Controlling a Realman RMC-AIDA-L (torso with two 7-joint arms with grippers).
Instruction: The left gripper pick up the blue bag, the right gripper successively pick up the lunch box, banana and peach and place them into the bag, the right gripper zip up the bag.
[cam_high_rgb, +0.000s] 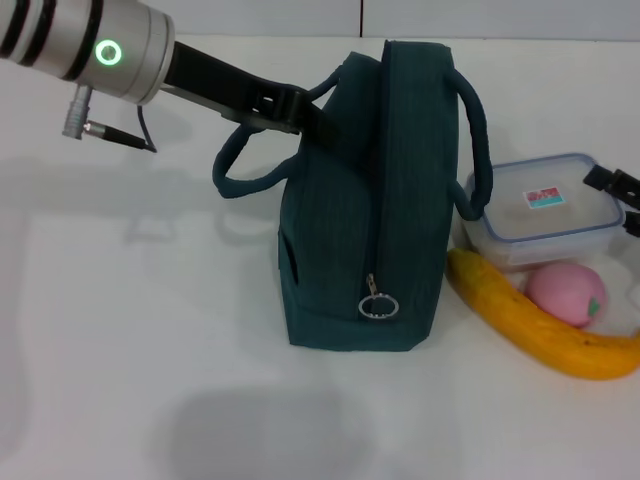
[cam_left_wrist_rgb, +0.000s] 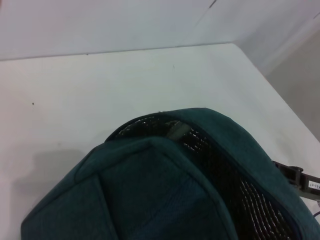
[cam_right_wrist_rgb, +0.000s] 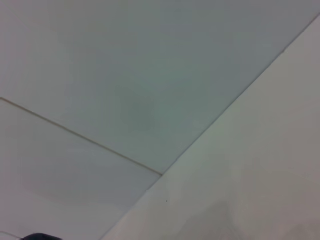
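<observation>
White table (cam_high_rgb: 150, 300) carries everything. Blue bag (cam_high_rgb: 365, 200) stands upright near the centre, zipper line facing the camera with the metal ring pull (cam_high_rgb: 379, 305) low at its near end. The left wrist view shows the bag's mouth partly open at the far end, with dark shiny lining (cam_left_wrist_rgb: 210, 160) inside.

Left gripper (cam_high_rgb: 300, 112) reaches in from the far left and meets the bag's upper left side, where the left handle (cam_high_rgb: 245, 165) joins. Its fingers are hidden against the fabric; cannot tell how wide they are or whether they grip anything. A green ring light (cam_high_rgb: 108, 53) glows on the silver arm segment.

Banana (cam_high_rgb: 540, 325) lies right of the bag on the near side, its left end touching the bag's base. Lunch box (cam_high_rgb: 545, 210) sits beyond it, just right of the bag, partly behind the right handle; the red-and-white sticker (cam_high_rgb: 542, 197) on its lid is too small to read. Peach (cam_high_rgb: 568, 295) rests between the banana and the box.

Right gripper (cam_high_rgb: 615, 185) shows only as a black piece at the right edge, over the box's far right corner, mostly cut off; its fingers are open. The right wrist view shows only pale surfaces.
</observation>
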